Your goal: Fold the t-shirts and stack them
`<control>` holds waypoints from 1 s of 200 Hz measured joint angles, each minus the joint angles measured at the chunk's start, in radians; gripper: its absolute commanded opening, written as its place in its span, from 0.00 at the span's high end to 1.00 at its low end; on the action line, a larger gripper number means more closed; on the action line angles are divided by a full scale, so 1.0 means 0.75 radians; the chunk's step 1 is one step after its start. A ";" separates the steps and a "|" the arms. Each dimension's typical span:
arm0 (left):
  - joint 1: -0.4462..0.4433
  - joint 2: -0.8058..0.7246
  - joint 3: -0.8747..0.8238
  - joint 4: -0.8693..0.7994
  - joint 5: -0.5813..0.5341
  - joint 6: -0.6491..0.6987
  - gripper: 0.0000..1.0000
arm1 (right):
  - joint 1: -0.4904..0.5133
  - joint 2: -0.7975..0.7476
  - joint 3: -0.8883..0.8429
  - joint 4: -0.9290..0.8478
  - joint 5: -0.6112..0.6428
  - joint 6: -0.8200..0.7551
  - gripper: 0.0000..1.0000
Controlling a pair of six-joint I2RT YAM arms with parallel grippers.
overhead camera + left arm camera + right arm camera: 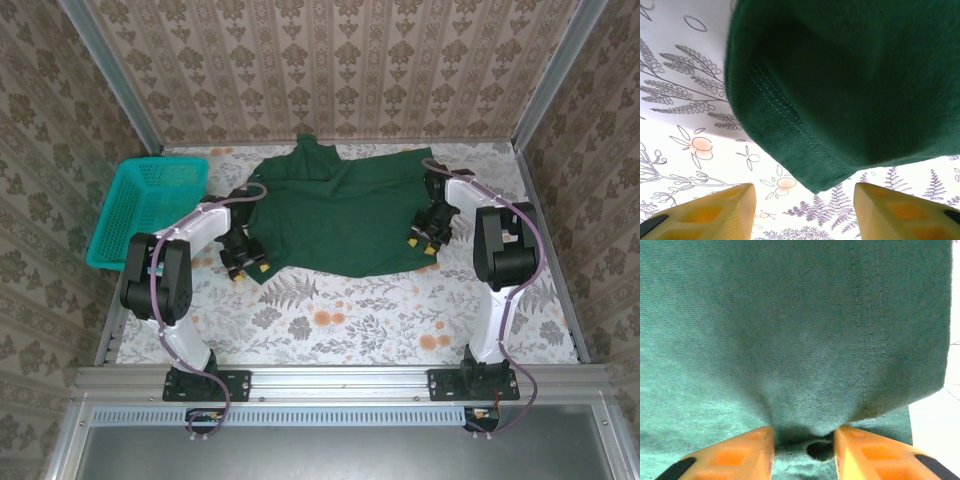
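One dark green t-shirt [340, 215] lies spread and rumpled across the middle of the flowered table, its neck end toward the back wall. My left gripper [248, 268] sits at the shirt's near left corner. In the left wrist view a hemmed corner of the t-shirt [850, 90] hangs just ahead of the left gripper [805, 210], whose yellow fingers stand wide apart over bare tablecloth. My right gripper [420, 240] is at the shirt's right edge. In the right wrist view the right gripper [804, 440] is closing on a bunched fold of the t-shirt [790, 340] near a stitched hem.
A teal mesh basket [150, 205] stands at the left edge of the table, beside the left arm. Wallpapered walls close in the back and both sides. The flowered tablecloth [350, 310] lies bare between the shirt and the arm bases.
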 measured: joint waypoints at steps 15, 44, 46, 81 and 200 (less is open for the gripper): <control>-0.009 -0.005 -0.009 0.004 -0.001 0.000 0.45 | 0.005 0.000 -0.003 0.001 0.006 0.008 0.74; -0.014 -0.021 -0.011 0.004 -0.006 0.000 0.46 | 0.007 -0.002 -0.031 0.011 0.019 0.009 0.78; -0.014 -0.022 -0.011 0.004 -0.007 0.000 0.46 | 0.007 -0.004 -0.036 0.014 0.020 0.009 0.78; -0.014 -0.044 -0.011 0.004 -0.021 -0.001 0.47 | 0.007 -0.054 -0.120 0.025 0.029 0.009 0.80; -0.039 -0.041 -0.060 0.079 -0.001 -0.087 0.52 | 0.007 -0.317 -0.387 0.126 0.012 -0.003 0.94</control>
